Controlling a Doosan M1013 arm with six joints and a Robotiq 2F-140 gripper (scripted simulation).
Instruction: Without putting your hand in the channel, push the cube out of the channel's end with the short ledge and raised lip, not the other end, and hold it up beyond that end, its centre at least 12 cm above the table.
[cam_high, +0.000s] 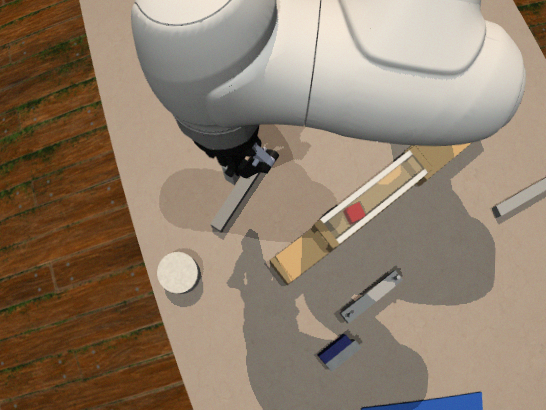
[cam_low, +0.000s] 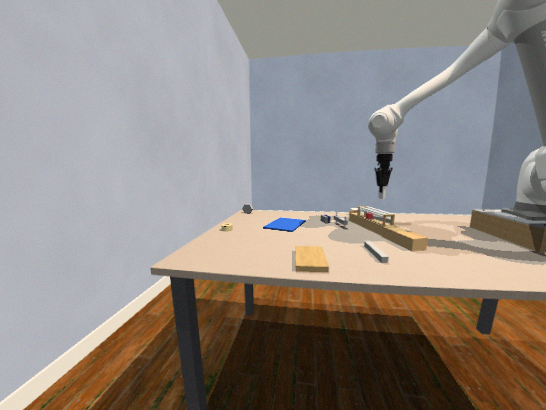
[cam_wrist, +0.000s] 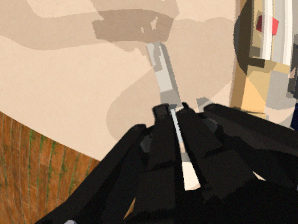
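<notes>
The red cube (cam_high: 355, 213) lies inside the wooden channel (cam_high: 372, 197), between its two white rails, nearer the lower-left end. The channel runs diagonally, with a wooden ledge at each end. The cube also shows in the side view (cam_low: 369, 215) and at the wrist view's right edge (cam_wrist: 273, 26). My gripper (cam_high: 257, 162) (cam_low: 382, 194) is shut and empty. It hangs well above the table, over the upper end of a loose grey bar (cam_high: 235, 202), to the left of the channel. The bar shows below my fingertips in the wrist view (cam_wrist: 162, 72).
A white disc (cam_high: 178, 272) sits near the table's left edge. A grey tool (cam_high: 371, 295), a blue-grey block (cam_high: 338, 351) and a blue mat (cam_high: 425, 401) lie below the channel. A second grey bar (cam_high: 520, 197) lies at the right. A wooden plank (cam_low: 311, 258) lies near the table's front edge.
</notes>
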